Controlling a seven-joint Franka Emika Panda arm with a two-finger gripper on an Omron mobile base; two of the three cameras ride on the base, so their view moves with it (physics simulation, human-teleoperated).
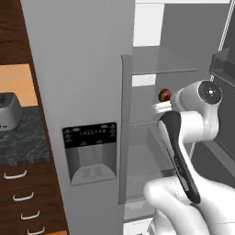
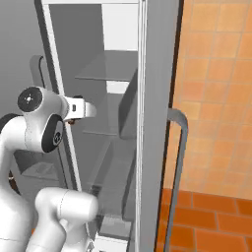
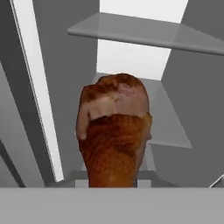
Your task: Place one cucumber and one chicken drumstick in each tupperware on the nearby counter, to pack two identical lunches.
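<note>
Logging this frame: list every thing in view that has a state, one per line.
gripper: shut on the chicken drumstick
chicken drumstick: held in the gripper, inside the fridge opening
fridge door: open
fridge shelf: bare where visible
counter appliance: standing on the counter

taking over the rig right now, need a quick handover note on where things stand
End effector: shut on the chicken drumstick, held up inside the open fridge in front of its glass shelves.
Drumstick also shows as a reddish piece by the wrist in the left base view.
Done: one drumstick picked.
Left: carry it to a tupperware on the counter, then the other drumstick and both cucumbers. Their places can't be told from here.
</note>
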